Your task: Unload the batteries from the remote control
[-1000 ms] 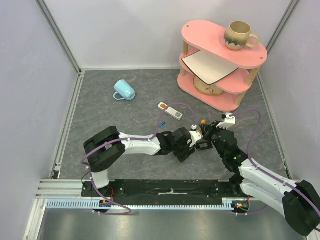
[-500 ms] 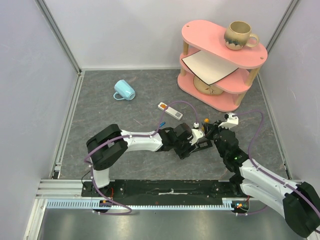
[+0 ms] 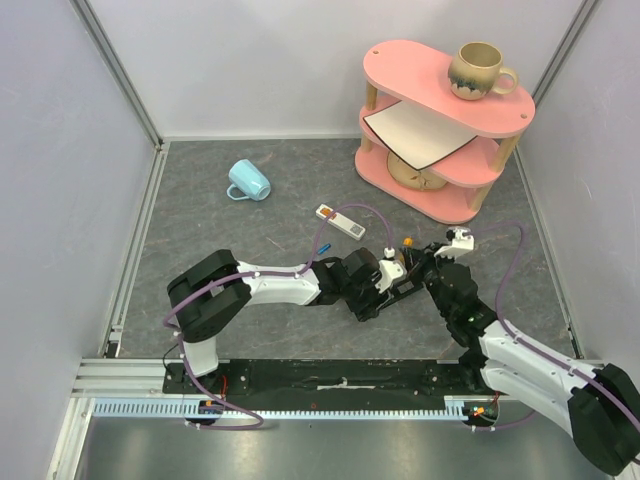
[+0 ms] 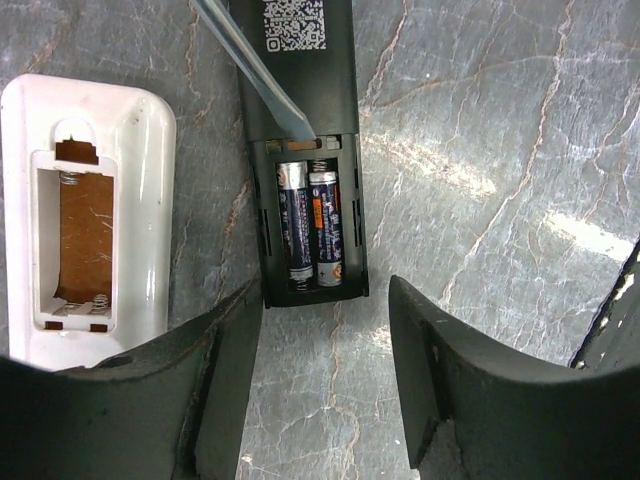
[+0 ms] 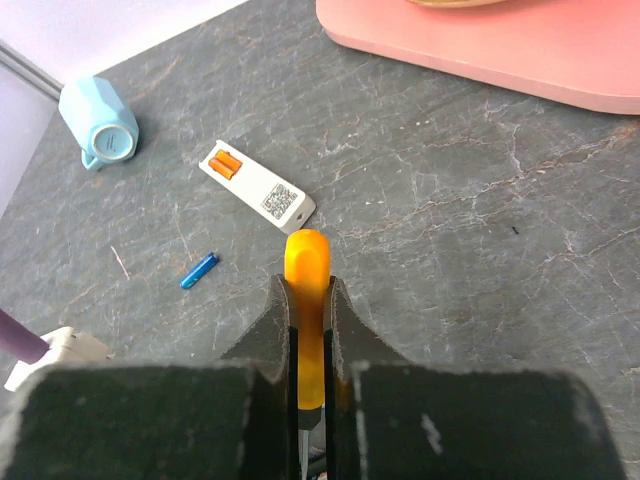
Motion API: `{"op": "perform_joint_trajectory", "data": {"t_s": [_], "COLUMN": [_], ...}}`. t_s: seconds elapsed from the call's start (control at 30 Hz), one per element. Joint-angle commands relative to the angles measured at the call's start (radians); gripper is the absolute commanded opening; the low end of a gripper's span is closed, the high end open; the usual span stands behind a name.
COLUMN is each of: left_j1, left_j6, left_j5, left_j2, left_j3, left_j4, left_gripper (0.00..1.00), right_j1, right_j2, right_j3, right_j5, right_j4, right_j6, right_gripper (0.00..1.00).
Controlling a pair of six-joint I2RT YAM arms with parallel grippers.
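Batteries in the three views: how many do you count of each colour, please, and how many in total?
Orange batteries, in the far white remote: 2
Light blue battery, lying loose: 1
Dark blue batteries, in the black remote: 2
Total: 5

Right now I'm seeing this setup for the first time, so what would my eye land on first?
The black remote lies open between the two arms, two batteries in its bay, with the tip of the orange-handled screwdriver at the bay's top edge. The right gripper is shut on that screwdriver; the left gripper hangs open over the remote's end.
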Motion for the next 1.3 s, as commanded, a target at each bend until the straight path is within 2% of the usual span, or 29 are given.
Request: {"op": "perform_joint_trajectory", "data": {"t_s": [0.0, 0.37, 0.57, 0.77, 1.03, 1.2, 1.27], "left_j1": [-0.020, -0.020, -0.018, 0.011, 0.074, 0.075, 0.077], "left_j6": [-0.023, -0.019, -0.019, -0.058, -0.095, -0.095, -0.099], "left_j5": [0.010, -0.008, -0.031, -0.093, -0.100, -0.129, -0.129], "left_j2": [0.048, 0.062, 0.065, 0.059, -0.027, -0.045, -0.054], "left_j3": [0.012, 0.032, 0.035, 0.026, -0.052, -0.069, -0.077], "left_j4": [-0.027, -0.024, -0.027, -0.027, 0.023, 0.025, 0.031], "left_gripper": [0.61, 0.54, 0.43, 0.32, 0.27, 0.26, 0.31], "right_j1": [0.079, 0.163, 0.186, 0.186, 0.186, 0.186, 0.185], "right_j2": [-0.004, -0.099, -0.131, -0.167, -0.216, -0.228, -0.211], "right_j3": [-0.064, -0.167, -0.185, -0.161, -0.171, -0.190, -0.191], "right_j5": [0.012, 0.161, 0.199, 0.294, 0.314, 0.277, 0.277], "right_j4": [0.036, 0.103, 0.102, -0.024, -0.042, 0.066, 0.135], "right_j6": [-0.002, -0.012, 0.007, 0.060, 0.096, 0.094, 0.093], "right_gripper": [0.00, 0.00, 0.00, 0.00, 0.00, 0.00, 0.00]}}
